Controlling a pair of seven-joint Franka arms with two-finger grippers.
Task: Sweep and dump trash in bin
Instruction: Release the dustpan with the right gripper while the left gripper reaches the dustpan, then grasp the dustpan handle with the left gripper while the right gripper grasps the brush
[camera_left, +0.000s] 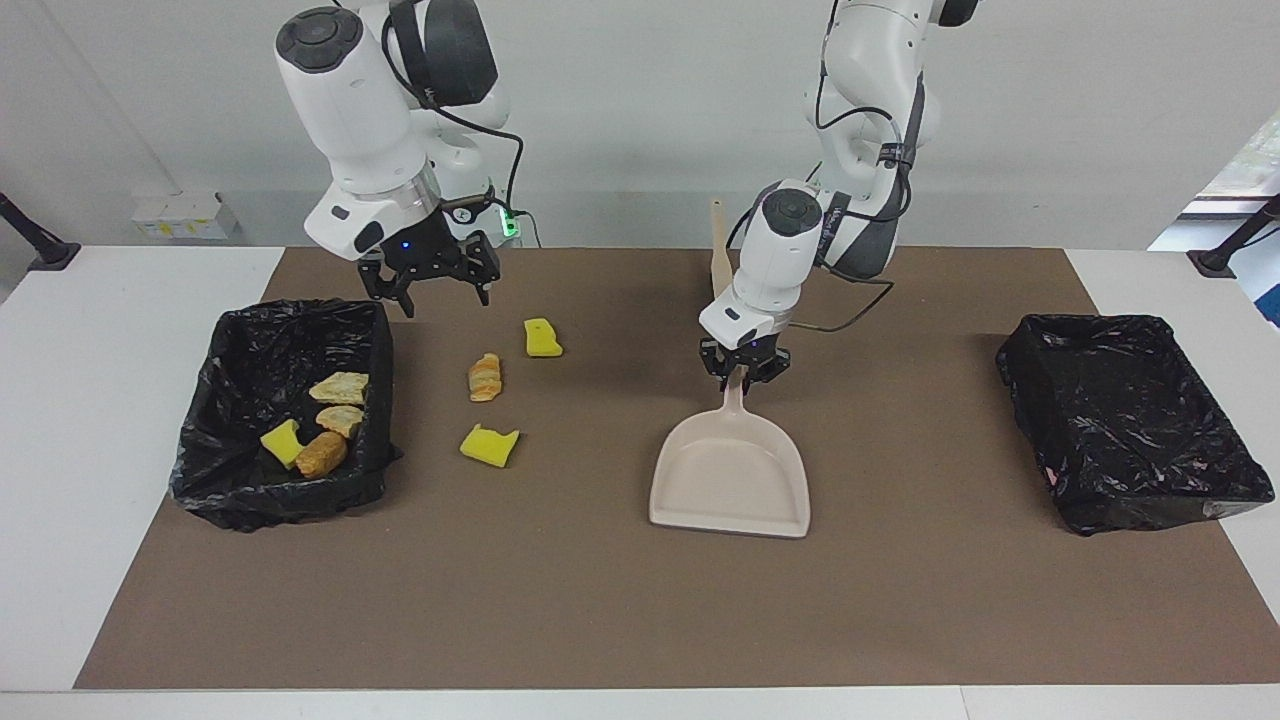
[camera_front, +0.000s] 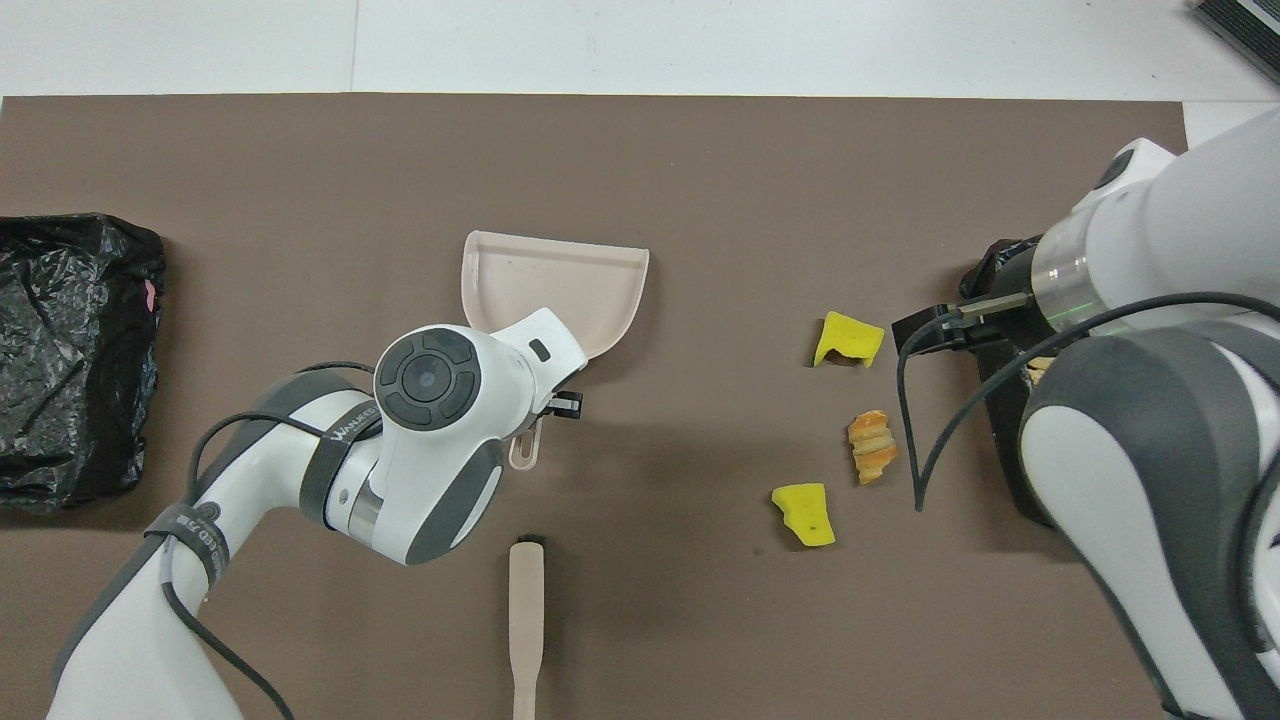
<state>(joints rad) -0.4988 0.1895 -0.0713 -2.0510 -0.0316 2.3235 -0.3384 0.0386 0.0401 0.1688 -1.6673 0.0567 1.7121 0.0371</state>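
Facing view shows the left gripper (camera_left: 742, 372) down at the top of the dustpan (camera_left: 731, 480) handle, fingers pinched onto it, and the pan sits a bit skewed on the brown mat (camera_left: 620, 610). From overhead the left wrist covers most of that handle, so only its looped end (camera_front: 526, 455) pokes out.

Right gripper (camera_left: 432, 284) hangs up in the air over the mat, just off the side of the trash-holding bin (camera_left: 200, 440) that is nearest the dustpan, fingers spread wide and holding nothing.

Trash is split in two groups. Three scraps are loose on the mat, between that bin and the dustpan: a yellow sponge chunk (camera_left: 543, 338) nearest the robots, a croissant-like lump (camera_left: 485, 377) just beside it, and a second yellow sponge chunk (camera_left: 489, 445) farther out. None of them touch either gripper; all three are well apart from the left fingers and a bit clear of the right ones.

Other four are already in the black-lined bin: two flat bread pieces (camera_left: 339, 388), a yellow sponge bit (camera_left: 282, 441) and a brown lump (camera_left: 322, 454).

Brush (camera_front: 526, 625) lies on the mat nearer the robots than the dustpan, untouched. A second black-lined bin (camera_left: 1130, 420) sits at the left arm's end of the table.
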